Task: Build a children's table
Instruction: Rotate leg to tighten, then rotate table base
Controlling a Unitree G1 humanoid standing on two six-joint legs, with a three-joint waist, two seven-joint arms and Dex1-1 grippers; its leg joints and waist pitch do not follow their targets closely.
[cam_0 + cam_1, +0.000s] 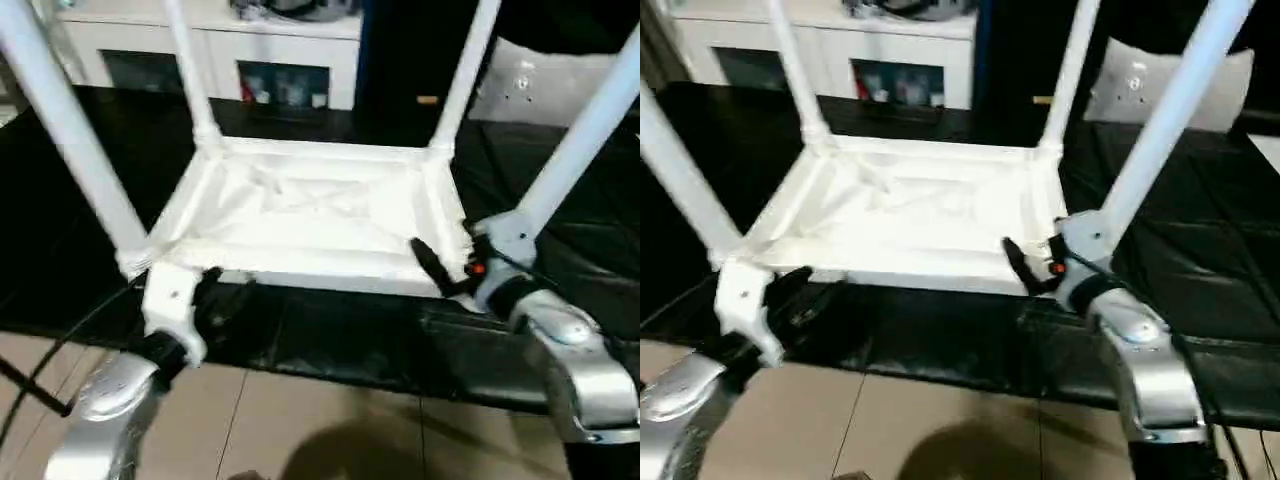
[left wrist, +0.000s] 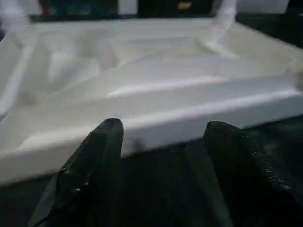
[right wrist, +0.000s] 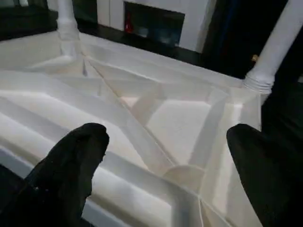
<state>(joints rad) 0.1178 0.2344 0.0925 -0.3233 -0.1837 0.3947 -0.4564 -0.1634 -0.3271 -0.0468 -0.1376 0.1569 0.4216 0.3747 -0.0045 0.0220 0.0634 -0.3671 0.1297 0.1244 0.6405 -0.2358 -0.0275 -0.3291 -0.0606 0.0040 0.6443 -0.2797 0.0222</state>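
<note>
Lying upside-down, table top (image 1: pixel 310 215) sits between both open tools.

The table top (image 1: pixel 910 225) lies upside down on the black desk (image 1: pixel 1200 270), ribbed underside up, with four white legs (image 1: pixel 1160 115) standing up from its corners. The right claw (image 1: pixel 1025 262) is at the top's near right corner, one black finger (image 1: pixel 1018 262) over the near rim. The left claw (image 1: pixel 790 295) sits just beside the near left corner, below the rim. A white cabinet (image 1: pixel 830 50) stands beyond the desk.
</note>
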